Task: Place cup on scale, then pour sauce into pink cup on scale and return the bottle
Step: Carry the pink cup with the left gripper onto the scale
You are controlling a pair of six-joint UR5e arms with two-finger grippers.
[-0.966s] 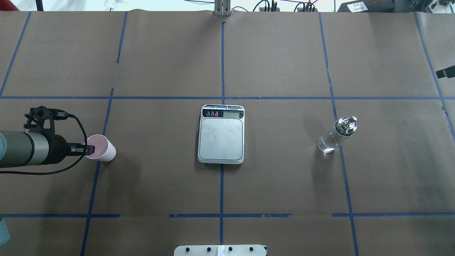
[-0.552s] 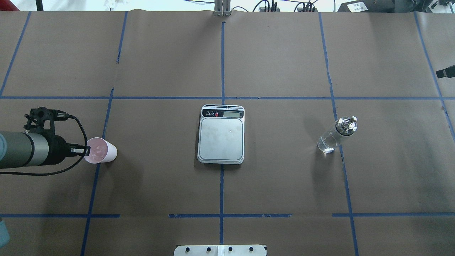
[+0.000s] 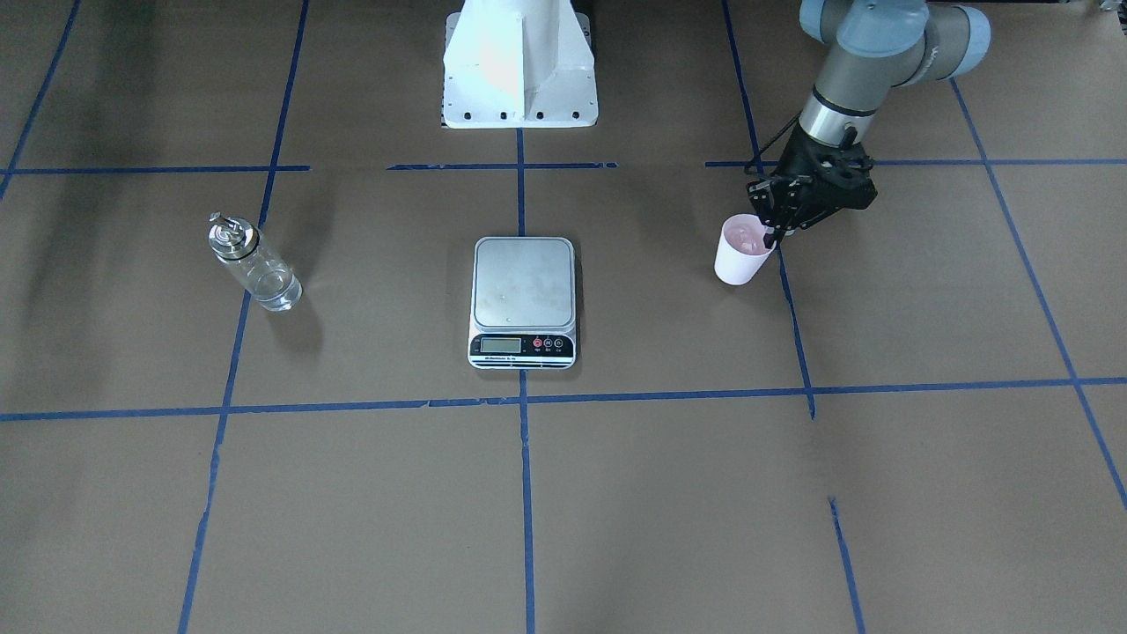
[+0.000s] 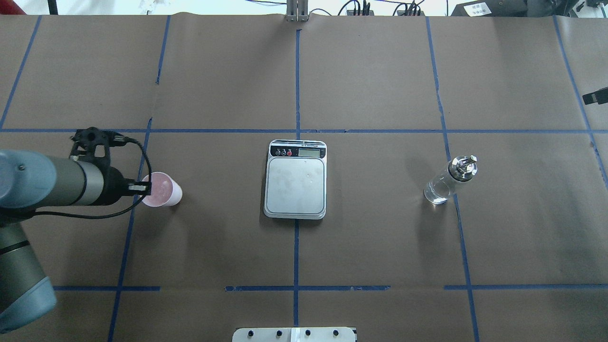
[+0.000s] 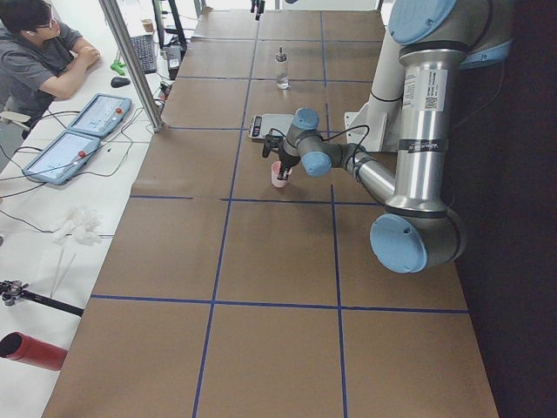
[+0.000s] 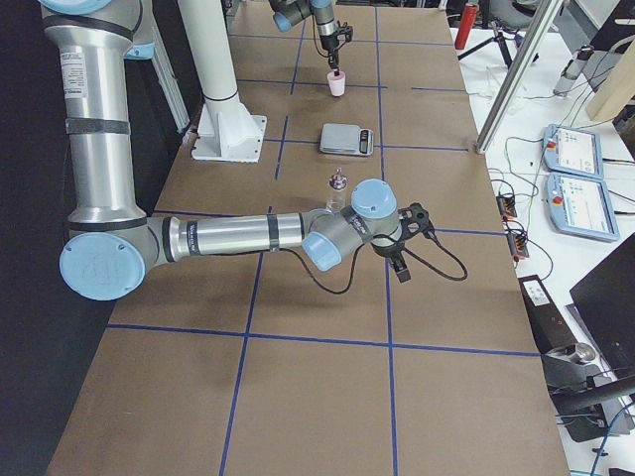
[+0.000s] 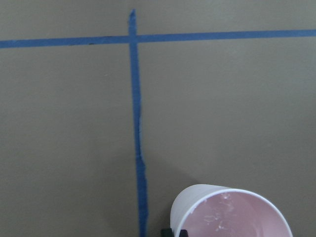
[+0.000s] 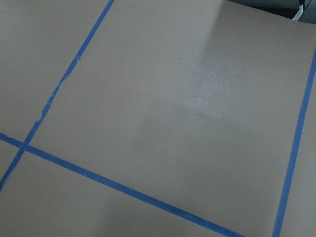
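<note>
Though absent overhead, right pincer (image 6: 401, 270) side-on, grip unknowable; left pincer (image 4: 145, 188) tight on cup (image 4: 166, 193).

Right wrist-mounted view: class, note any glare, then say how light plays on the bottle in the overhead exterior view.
Right wrist-mounted view: a pale sheen washes out the brown paper right of centre. Overhead exterior view: the bottle glints at its metal cap; its shadow is faint and soft-edged.

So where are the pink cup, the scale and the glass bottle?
pink cup (image 4: 162, 190), overhead view, on its pink inside.
scale (image 4: 295, 185), overhead view, middle of its silver plate.
glass bottle (image 4: 442, 186), overhead view, on its clear body.
</note>
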